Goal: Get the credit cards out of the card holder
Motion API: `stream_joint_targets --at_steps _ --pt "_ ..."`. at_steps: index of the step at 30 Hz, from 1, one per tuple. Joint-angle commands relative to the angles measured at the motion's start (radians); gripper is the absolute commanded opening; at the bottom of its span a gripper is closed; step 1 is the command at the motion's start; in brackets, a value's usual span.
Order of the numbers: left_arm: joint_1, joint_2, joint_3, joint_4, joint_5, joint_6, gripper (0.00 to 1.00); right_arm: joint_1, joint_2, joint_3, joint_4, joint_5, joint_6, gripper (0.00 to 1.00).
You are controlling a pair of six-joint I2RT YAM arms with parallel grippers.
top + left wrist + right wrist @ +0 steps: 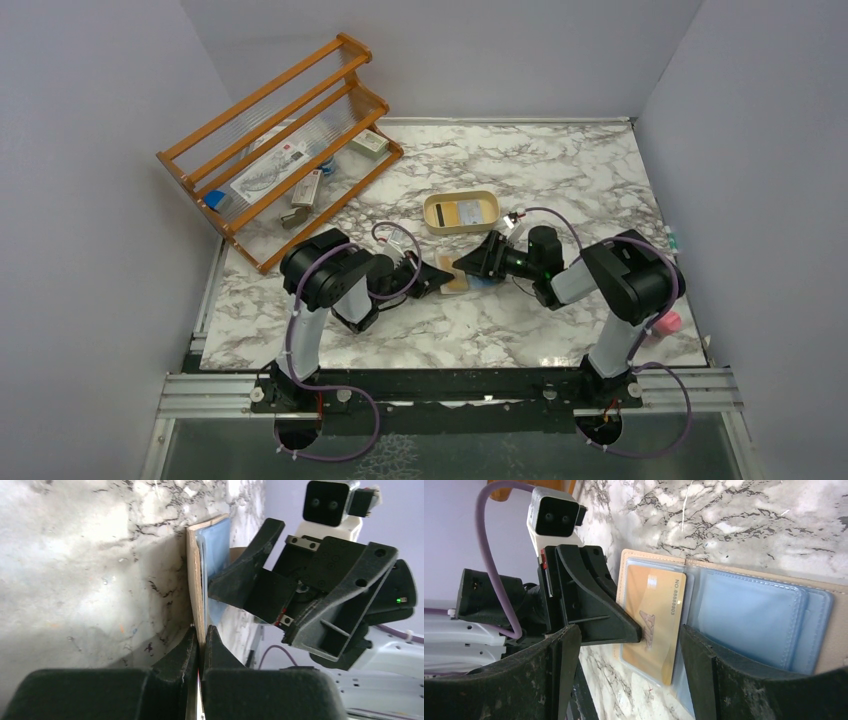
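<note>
While the left jaws clamp the card holder [749, 612], the right jaws gape empty around a yellow-orange card [658, 605] not yet out.

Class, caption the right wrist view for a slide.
Open right gripper flanks yellow-orange plastic card in tan, blue-lined folding card holder; left gripper pinches its edge.

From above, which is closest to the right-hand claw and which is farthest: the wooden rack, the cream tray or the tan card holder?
1. Card holder: directly under the right gripper, between the two arms.
2. Cream oval tray: just behind the gripper, toward the back wall.
3. Wooden rack: farthest, off in the back left corner.
</note>
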State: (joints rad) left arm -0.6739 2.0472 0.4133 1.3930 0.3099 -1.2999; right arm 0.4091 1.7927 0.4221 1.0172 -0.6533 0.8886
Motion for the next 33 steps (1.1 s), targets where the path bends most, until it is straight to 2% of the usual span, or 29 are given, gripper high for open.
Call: stream_joint_targets --at_steps 1,6,9,19,24,33 --pt "-0.022 0.032 0.005 0.271 0.152 -0.095 0.00 -0.003 0.038 -0.021 -0.059 -0.005 -0.008 0.78" --pt "-0.023 0.054 0.019 0.384 0.167 -0.147 0.00 -0.003 -0.010 -0.016 -0.153 0.028 -0.031 0.78" --pt "-0.023 0.048 0.025 0.394 0.178 -0.153 0.00 -0.003 -0.043 -0.013 -0.215 0.041 -0.062 0.78" --pt "-0.033 0.020 0.083 0.395 0.207 -0.151 0.00 -0.003 -0.023 -0.007 -0.170 -0.047 -0.046 0.77" --pt "-0.036 0.033 0.102 0.395 0.207 -0.149 0.00 -0.002 -0.032 -0.009 -0.074 -0.156 -0.006 0.77" --pt "-0.037 0.047 0.097 0.394 0.217 -0.129 0.00 -0.002 0.020 -0.044 0.286 -0.329 0.155 0.75"
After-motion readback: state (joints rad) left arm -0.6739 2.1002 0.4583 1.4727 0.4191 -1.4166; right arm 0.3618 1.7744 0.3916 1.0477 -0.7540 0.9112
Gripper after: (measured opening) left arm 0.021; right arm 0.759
